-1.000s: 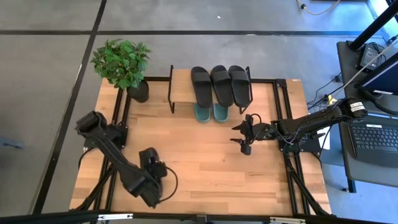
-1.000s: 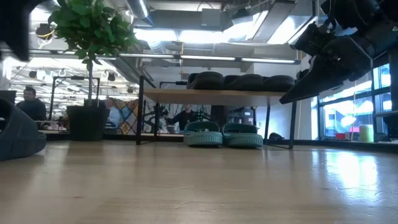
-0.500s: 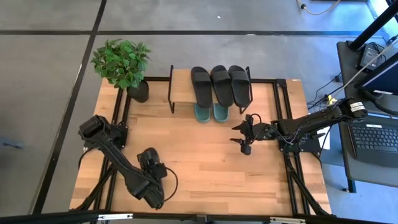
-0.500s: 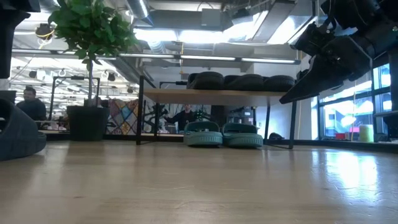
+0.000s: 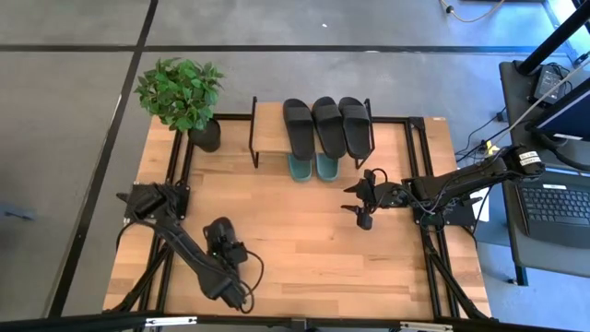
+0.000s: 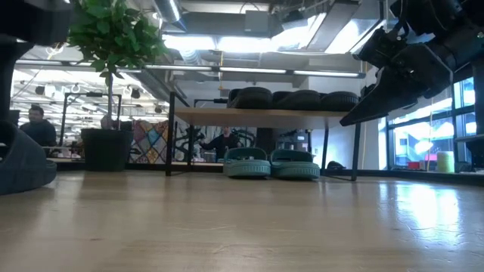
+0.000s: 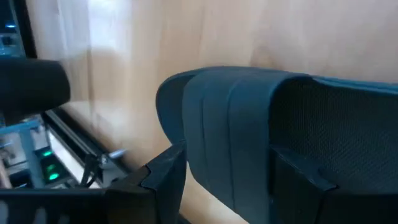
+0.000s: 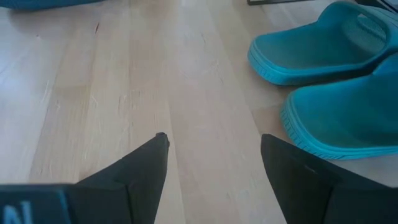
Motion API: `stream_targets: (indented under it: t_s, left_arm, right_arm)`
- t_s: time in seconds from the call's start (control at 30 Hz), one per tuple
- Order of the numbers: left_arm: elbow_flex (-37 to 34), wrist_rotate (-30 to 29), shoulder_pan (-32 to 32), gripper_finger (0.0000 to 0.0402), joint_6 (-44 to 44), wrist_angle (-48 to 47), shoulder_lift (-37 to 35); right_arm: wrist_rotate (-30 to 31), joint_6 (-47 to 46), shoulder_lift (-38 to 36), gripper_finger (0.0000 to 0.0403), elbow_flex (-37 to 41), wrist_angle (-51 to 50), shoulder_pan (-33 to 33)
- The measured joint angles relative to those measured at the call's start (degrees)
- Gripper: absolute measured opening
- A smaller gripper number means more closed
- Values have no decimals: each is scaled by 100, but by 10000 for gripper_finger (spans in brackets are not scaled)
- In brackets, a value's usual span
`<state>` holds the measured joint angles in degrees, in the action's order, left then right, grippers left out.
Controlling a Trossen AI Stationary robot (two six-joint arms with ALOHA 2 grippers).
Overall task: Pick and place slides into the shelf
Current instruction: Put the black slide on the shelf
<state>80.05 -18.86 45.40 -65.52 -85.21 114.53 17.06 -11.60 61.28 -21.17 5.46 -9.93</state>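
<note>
Three black slides [image 5: 327,124] lie side by side on the shelf's top board [image 5: 267,129]. The green pair [image 5: 312,166] sits on the table under it, ends sticking out toward the table's middle. A fourth black slide [image 5: 221,232] lies near the table's near left corner, sole down in the low view [image 6: 23,162]. My left gripper [image 5: 227,251] is over it, about half open. My right gripper [image 5: 361,205] hangs open above the table, just short of the green slides [image 8: 311,43]. My left gripper has the black slide's strap between its two fingers [image 7: 165,180], one on each side, lying across the slide. It comes from above. The slide rests on the table with its sole down.
A potted plant [image 5: 184,97] stands at the far left corner beside the shelf. Black metal rails [image 5: 429,175] run along the table's left and right sides. Bare wood [image 5: 304,240] lies between the two arms. A laptop [image 5: 558,203] sits off the right edge.
My left arm's rear links have swung toward the table's near edge and folded lower, while its gripper has stayed at the black slide. The slide lies where it was.
</note>
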Motion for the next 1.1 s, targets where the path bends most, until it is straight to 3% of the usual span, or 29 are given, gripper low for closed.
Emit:
stream_targets:
  t_s: [0.37,0.7,0.9,1.1]
  left_arm:
    - [0,-30,-1,196,-9,-7,10]
    - [0,-605,-28,189,-149,-41,7]
    - [0,-527,-36,132,-174,-41,7]
    - [0,-385,-77,31,-8,-89,7]
  right_arm:
    - [-2,0,0,256,0,2,2]
    - [-4,4,-2,256,2,-1,2]
    - [-7,4,-2,256,1,-7,2]
    - [-7,-8,-2,256,0,-9,2]
